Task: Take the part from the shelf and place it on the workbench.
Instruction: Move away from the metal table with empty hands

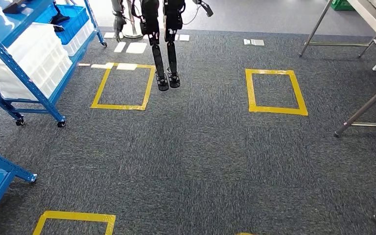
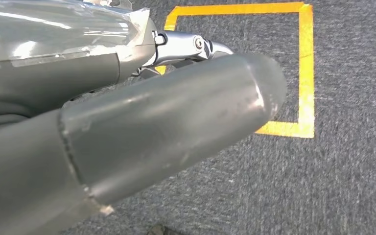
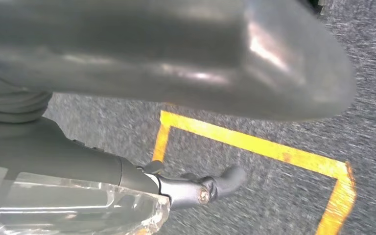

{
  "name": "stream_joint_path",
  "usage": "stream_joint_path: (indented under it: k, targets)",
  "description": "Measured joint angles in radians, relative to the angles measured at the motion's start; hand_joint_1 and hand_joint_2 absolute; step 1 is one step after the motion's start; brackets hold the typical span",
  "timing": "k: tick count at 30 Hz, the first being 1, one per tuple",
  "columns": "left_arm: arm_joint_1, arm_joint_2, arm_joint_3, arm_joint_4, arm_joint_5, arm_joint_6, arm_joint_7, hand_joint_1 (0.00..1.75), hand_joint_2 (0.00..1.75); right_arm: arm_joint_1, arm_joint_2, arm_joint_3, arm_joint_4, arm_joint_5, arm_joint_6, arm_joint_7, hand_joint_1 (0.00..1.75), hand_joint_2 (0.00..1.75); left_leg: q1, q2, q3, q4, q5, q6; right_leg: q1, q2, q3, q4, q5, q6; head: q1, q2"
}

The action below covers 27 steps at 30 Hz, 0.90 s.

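Observation:
The blue shelf (image 1: 29, 93) stands at the far left and carries white crates and blue bins (image 1: 66, 22); a dark part (image 1: 58, 19) lies in one bin. The workbench (image 1: 372, 14) stands at the far right on metal legs. My left hand (image 2: 127, 112) hangs over the carpet, its thick thumb apart from a silver finger (image 2: 191, 46), and it holds nothing. My right hand (image 3: 152, 58) hangs the same way, a dark finger (image 3: 210, 188) stretched out beneath the thumb, with nothing in it. Both hands are far from the shelf and the bench.
Another humanoid robot (image 1: 161, 44) stands ahead on the grey carpet beside a yellow tape square (image 1: 123, 86). A second square (image 1: 275, 91) lies near the workbench legs (image 1: 362, 110), and a third (image 1: 73, 220) close in front. A second blue rack (image 1: 0, 181) juts in at the near left.

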<state>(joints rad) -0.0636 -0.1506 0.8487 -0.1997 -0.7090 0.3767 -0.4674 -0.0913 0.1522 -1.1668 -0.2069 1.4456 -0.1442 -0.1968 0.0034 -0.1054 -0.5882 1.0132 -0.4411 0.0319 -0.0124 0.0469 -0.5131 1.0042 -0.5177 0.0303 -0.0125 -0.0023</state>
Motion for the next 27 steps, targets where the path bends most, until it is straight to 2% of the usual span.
stream_joint_path:
  k: [2, 4, 6, 7, 8, 9, 10, 11, 13, 14, 15, 17, 18, 20, 21, 22, 23, 24, 25, 26, 27]
  targets:
    - [0.002, 0.001, 0.000, 0.000, -0.002, 0.000, 0.001, 0.00, 0.00, -0.002, 0.000, 0.000, 0.000, 0.001, 0.002, 0.001, 0.00, 0.00, 0.002, -0.006, -0.005, 0.001, 0.002, -0.010, 0.001, -0.016, 0.003, -0.002, 0.007, -0.014, -0.001, 0.000]
    - [0.003, 0.002, 0.000, 0.000, -0.002, 0.000, 0.002, 0.00, 0.00, -0.003, 0.000, 0.000, 0.000, 0.002, 0.003, 0.002, 0.00, 0.00, 0.002, 0.032, -0.023, 0.036, -0.023, -0.018, -0.003, -0.033, 0.007, -0.005, 0.012, -0.028, -0.003, 0.000]
    - [0.001, 0.002, -0.001, 0.000, -0.002, 0.000, 0.004, 0.00, 0.00, -0.002, 0.000, 0.000, 0.000, 0.002, 0.004, 0.002, 0.00, 0.00, 0.003, 0.083, -0.073, 0.149, -0.089, -0.025, 0.000, -0.055, 0.006, -0.006, 0.012, -0.040, -0.005, 0.000]
    - [-0.001, 0.002, -0.001, 0.000, -0.003, 0.000, 0.005, 0.00, 0.00, -0.001, -0.001, 0.000, 0.000, 0.003, 0.006, 0.003, 0.00, 0.00, 0.004, 0.093, -0.105, 0.219, -0.121, -0.028, 0.003, -0.068, 0.006, -0.006, 0.011, -0.043, -0.007, 0.000]
    - [-0.001, 0.002, -0.001, 0.000, -0.003, 0.000, 0.006, 0.00, 0.00, 0.000, -0.002, 0.000, 0.000, 0.003, 0.008, 0.003, 0.00, 0.00, 0.006, 0.097, -0.130, 0.273, -0.140, -0.030, 0.005, -0.080, 0.006, -0.006, 0.009, -0.045, -0.006, 0.000]
    - [-0.001, 0.002, -0.001, 0.000, -0.004, 0.001, 0.007, 0.00, 0.00, 0.000, -0.002, 0.000, 0.000, 0.003, 0.011, 0.004, 0.00, 0.00, 0.007, 0.100, -0.140, 0.294, -0.141, -0.031, 0.007, -0.092, 0.005, -0.006, 0.008, -0.046, -0.007, 0.000]
    - [-0.001, 0.003, -0.001, 0.000, -0.004, 0.001, 0.008, 0.00, 0.00, -0.001, -0.002, 0.000, 0.000, 0.003, 0.013, 0.004, 0.00, 0.00, 0.007, 0.103, -0.128, 0.276, -0.123, -0.030, 0.008, -0.103, 0.006, -0.006, 0.007, -0.047, -0.007, 0.000]
    - [-0.001, 0.003, -0.001, 0.000, -0.004, 0.001, 0.010, 0.00, 0.00, -0.002, -0.002, 0.000, 0.000, 0.004, 0.014, 0.004, 0.00, 0.00, 0.007, 0.111, -0.097, 0.219, -0.092, -0.028, 0.009, -0.113, 0.008, -0.006, 0.006, -0.048, -0.007, 0.000]
    - [-0.003, 0.003, -0.001, 0.000, -0.005, 0.002, 0.011, 0.00, 0.00, -0.004, -0.001, 0.000, 0.000, 0.006, 0.015, 0.004, 0.00, 0.00, 0.003, 0.153, -0.021, 0.080, -0.041, -0.019, 0.014, -0.130, 0.013, -0.005, 0.002, -0.047, -0.007, 0.000]
    - [-0.005, 0.003, -0.001, 0.000, -0.006, 0.002, 0.011, 0.00, 0.00, -0.005, 0.000, 0.000, 0.000, 0.007, 0.016, 0.004, 0.00, 0.00, -0.001, 0.168, 0.002, 0.035, -0.029, -0.015, 0.018, -0.137, 0.014, -0.005, 0.000, -0.044, -0.005, 0.000]
    - [-0.006, 0.003, -0.001, 0.000, -0.006, 0.002, 0.011, 0.00, 0.00, -0.006, -0.001, 0.000, 0.000, 0.008, 0.016, 0.004, 0.00, 0.00, -0.005, 0.177, 0.010, 0.015, -0.028, -0.011, 0.021, -0.144, 0.015, -0.005, -0.002, -0.041, -0.005, 0.000]
    - [-0.006, 0.003, -0.001, 0.000, -0.007, 0.003, 0.011, 0.00, 0.00, -0.008, -0.001, 0.000, 0.000, 0.008, 0.017, 0.004, 0.00, 0.00, -0.008, 0.156, 0.008, 0.008, -0.024, -0.001, 0.025, -0.162, 0.016, -0.006, -0.005, -0.034, -0.004, 0.000]
    - [-0.006, 0.002, -0.001, 0.000, -0.007, 0.003, 0.011, 0.00, 0.00, -0.009, -0.001, 0.000, 0.000, 0.008, 0.017, 0.004, 0.00, 0.00, -0.007, 0.146, 0.010, 0.001, -0.020, 0.005, 0.024, -0.158, 0.014, 0.000, -0.010, -0.030, -0.004, 0.000]
    - [-0.007, 0.002, -0.001, 0.000, -0.008, 0.004, 0.011, 0.00, 0.00, -0.010, -0.001, 0.000, 0.000, 0.009, 0.017, 0.004, 0.00, 0.00, -0.001, 0.126, 0.014, -0.011, -0.009, 0.020, 0.020, -0.115, -0.012, 0.060, -0.045, -0.027, -0.001, 0.000]
    - [-0.007, 0.002, -0.001, 0.000, -0.008, 0.004, 0.011, 0.00, 0.00, -0.010, -0.001, 0.000, 0.000, 0.009, 0.017, 0.004, 0.00, 0.00, 0.000, 0.115, 0.014, -0.013, -0.006, 0.025, 0.014, -0.084, -0.039, 0.120, -0.072, -0.029, 0.001, 0.000]
    - [-0.008, 0.003, -0.001, 0.000, -0.009, 0.004, 0.011, 0.00, 0.00, -0.008, -0.001, 0.000, 0.000, 0.009, 0.017, 0.004, 0.00, 0.00, 0.000, 0.103, 0.012, -0.013, -0.004, 0.028, 0.011, -0.065, -0.073, 0.190, -0.099, -0.029, 0.002, 0.000]
    - [-0.008, 0.003, -0.001, 0.000, -0.010, 0.004, 0.011, 0.00, 0.00, -0.006, -0.002, 0.000, 0.000, 0.009, 0.017, 0.004, 0.00, 0.00, 0.000, 0.089, 0.010, -0.013, -0.003, 0.028, 0.007, -0.056, -0.103, 0.250, -0.118, -0.027, 0.003, 0.000]
    - [-0.008, 0.003, -0.001, 0.000, -0.011, 0.003, 0.011, 0.00, 0.00, -0.004, -0.002, 0.000, 0.000, 0.009, 0.017, 0.005, 0.00, 0.00, 0.000, 0.075, 0.010, -0.013, -0.002, 0.027, 0.004, -0.052, -0.121, 0.281, -0.122, -0.020, 0.002, 0.000]
    - [-0.007, 0.002, -0.001, 0.000, -0.011, 0.003, 0.011, 0.00, 0.00, -0.003, -0.002, 0.000, 0.000, 0.009, 0.016, 0.005, 0.00, 0.00, 0.000, 0.061, 0.010, -0.012, -0.002, 0.026, 0.000, -0.051, -0.120, 0.273, -0.110, -0.011, 0.003, 0.000]
    - [-0.007, 0.002, -0.001, 0.000, -0.012, 0.002, 0.011, 0.00, 0.00, -0.002, -0.003, 0.000, 0.000, 0.009, 0.016, 0.005, 0.00, 0.00, 0.001, 0.047, 0.010, -0.011, -0.001, 0.024, -0.004, -0.047, -0.100, 0.225, -0.083, 0.000, 0.003, 0.000]
    - [-0.007, 0.001, -0.001, 0.000, -0.012, 0.002, 0.011, 0.00, 0.00, -0.002, -0.004, 0.000, 0.000, 0.009, 0.015, 0.005, 0.00, 0.00, 0.002, 0.035, 0.009, -0.009, 0.000, 0.021, -0.010, -0.035, -0.068, 0.152, -0.050, 0.011, 0.003, 0.000]
